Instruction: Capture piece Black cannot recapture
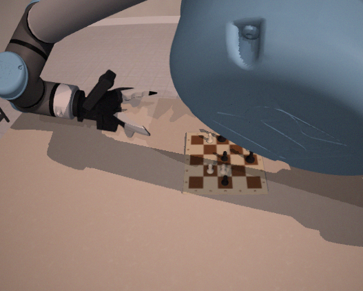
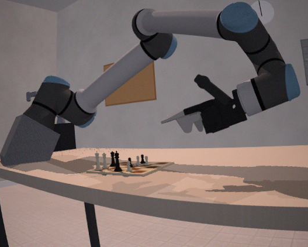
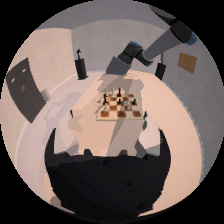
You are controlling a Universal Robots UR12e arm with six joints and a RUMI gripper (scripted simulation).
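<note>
A small brown-and-cream chessboard (image 1: 194, 189) (image 2: 160, 165) (image 3: 106, 117) lies on the table, its far side hidden in the top view by a blue arm joint. On it stand white pieces (image 1: 210, 168) (image 1: 209, 138) (image 2: 97, 161) and black pieces (image 1: 224, 180) (image 1: 224, 156) (image 1: 250, 157) (image 2: 117, 161), all upright. One pale piece (image 1: 223, 169) stands just behind the nearest black one. My gripper (image 1: 149, 112) (image 2: 172, 120) is open and empty. It hangs high above the table, well off to the side of the board, with its fingers pointing towards it.
The arm's big blue elbow joint (image 1: 277, 79) fills the upper right of the top view. The arm's grey base (image 2: 27, 140) stands at the table's edge behind the board. The tan table (image 1: 125, 234) (image 2: 223, 175) stretches all round the board.
</note>
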